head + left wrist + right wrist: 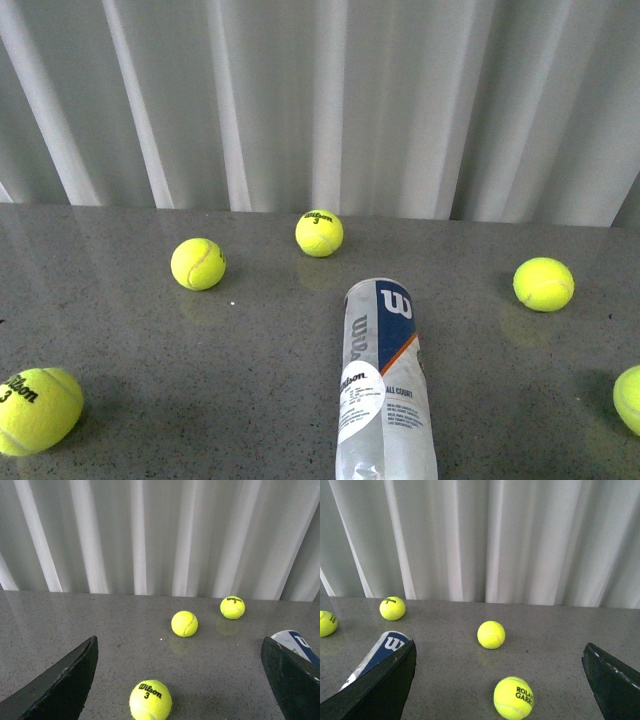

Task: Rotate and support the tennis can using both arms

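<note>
The tennis can [385,380] lies on its side on the grey table, its closed end pointing away from me, blue-white-orange Wilson label up. Neither arm shows in the front view. My left gripper [182,680] is open and empty; the can's end [296,642] peeks out behind one of its fingers [295,680]. My right gripper [500,680] is open and empty; the can's end [382,652] lies just behind one of its fingers [377,687].
Several yellow-green tennis balls lie around the can: one far centre [319,233], one far left [198,264], one near left [35,410], one right [543,284], one at the right edge [630,400]. A white curtain [320,100] hangs behind the table.
</note>
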Controlling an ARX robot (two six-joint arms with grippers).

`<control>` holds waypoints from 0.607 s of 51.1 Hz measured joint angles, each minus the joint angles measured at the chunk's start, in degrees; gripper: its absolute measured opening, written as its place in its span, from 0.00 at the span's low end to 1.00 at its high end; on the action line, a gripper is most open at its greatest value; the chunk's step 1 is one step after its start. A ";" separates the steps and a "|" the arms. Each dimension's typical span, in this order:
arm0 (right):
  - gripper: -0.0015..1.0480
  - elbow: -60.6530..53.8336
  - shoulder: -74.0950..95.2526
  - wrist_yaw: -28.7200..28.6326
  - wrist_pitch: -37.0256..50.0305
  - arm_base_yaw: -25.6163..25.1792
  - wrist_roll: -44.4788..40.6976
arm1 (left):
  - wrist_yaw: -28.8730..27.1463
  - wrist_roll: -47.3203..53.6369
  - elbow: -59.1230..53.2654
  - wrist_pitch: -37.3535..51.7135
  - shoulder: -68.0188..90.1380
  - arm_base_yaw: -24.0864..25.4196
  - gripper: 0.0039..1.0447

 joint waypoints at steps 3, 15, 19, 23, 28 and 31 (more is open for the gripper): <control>0.93 0.00 0.00 0.00 0.00 0.00 0.00 | 0.00 0.00 0.00 0.00 0.00 0.00 0.94; 0.93 0.00 0.00 0.00 0.00 0.00 0.00 | 0.00 0.00 0.00 0.00 0.00 0.00 0.94; 0.93 0.00 0.00 0.00 0.00 0.00 0.00 | 0.00 0.02 0.00 0.00 0.00 0.00 0.94; 0.93 0.00 0.00 0.00 0.00 0.00 0.00 | 0.00 0.00 0.00 0.00 0.00 0.00 0.94; 0.93 0.00 0.00 0.00 0.00 0.00 0.00 | 0.00 0.02 0.00 0.00 0.00 0.00 0.94; 0.93 0.00 0.00 0.00 0.00 0.00 0.00 | 0.00 0.02 0.00 0.00 0.00 0.00 0.94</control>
